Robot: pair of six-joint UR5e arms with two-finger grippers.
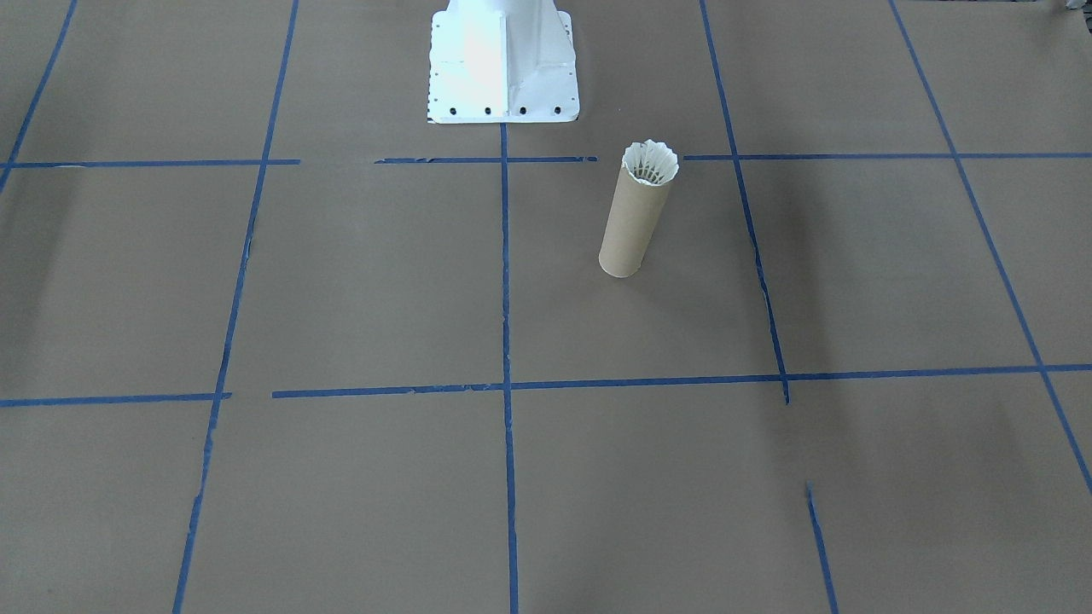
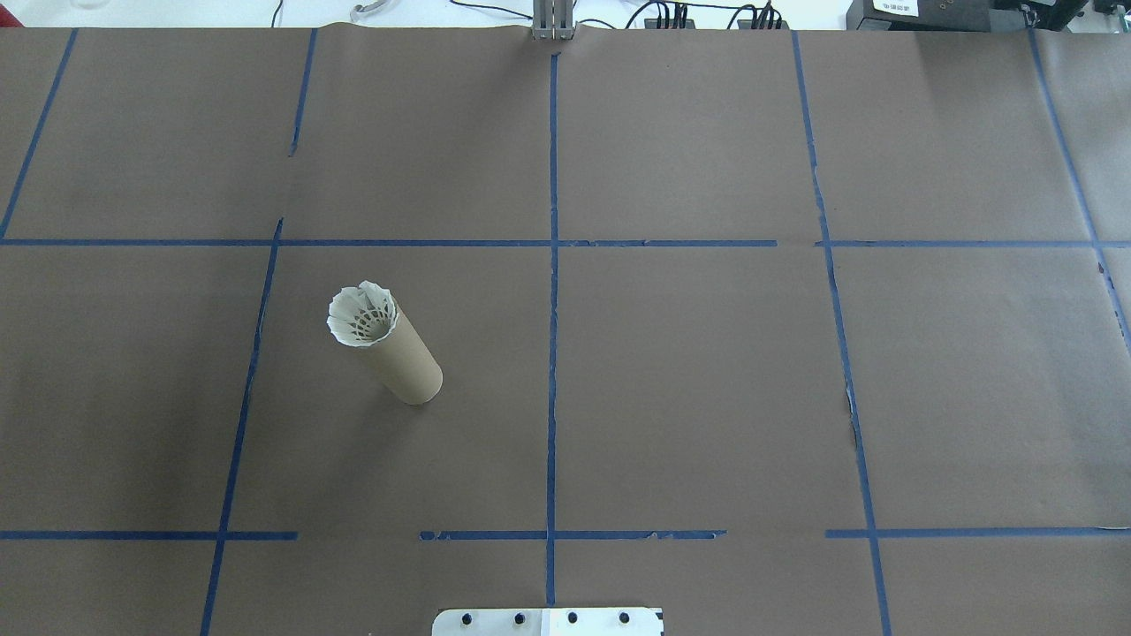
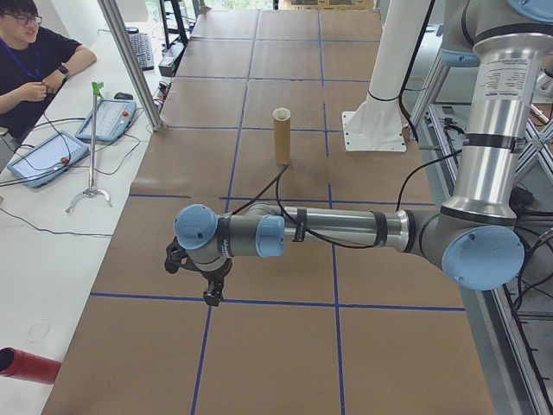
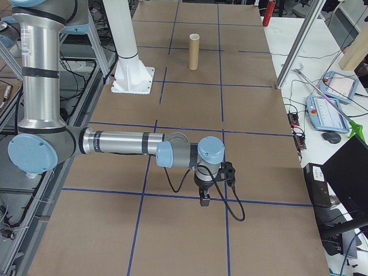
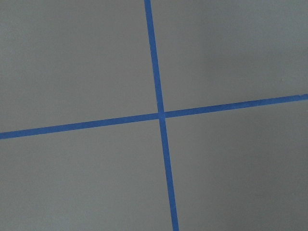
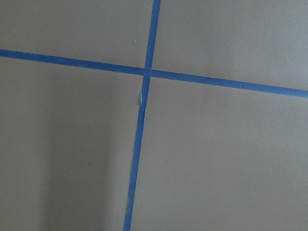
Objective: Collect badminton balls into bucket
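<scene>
Neither end effector is anywhere near the work from where I sit: the left end effector and the right end effector each show only in a side view, pointing down over the brown paper, and I cannot tell whether either is wide or narrow.

Starting from the task's thing: the shuttlecock sits in the mouth of the bucket, its white feather skirt flaring just over the rim, cork end down and hidden inside. The front-facing view agrees, with the feathers crowning the tube. That tube stands upright on the surface, long axis vertical, on the robot's left half, just ahead of the white robot base and beside the centre tape line. I see no other shuttlecock lying loose in any view.

Outward from there, the left arm is the nearer one, being on the bucket's side, yet its tool hangs well apart from the tube, towards the table's left end. The right arm hangs over the far end. Both wrist cameras show only bare paper and a blue tape cross, no bucket.

My judgement: collection looks done, or close to it. If the skirt needs seating deeper, I would bring the left arm in over the tube and press straight down along its axis, gently, since a narrow upright tube should tip easily.
</scene>
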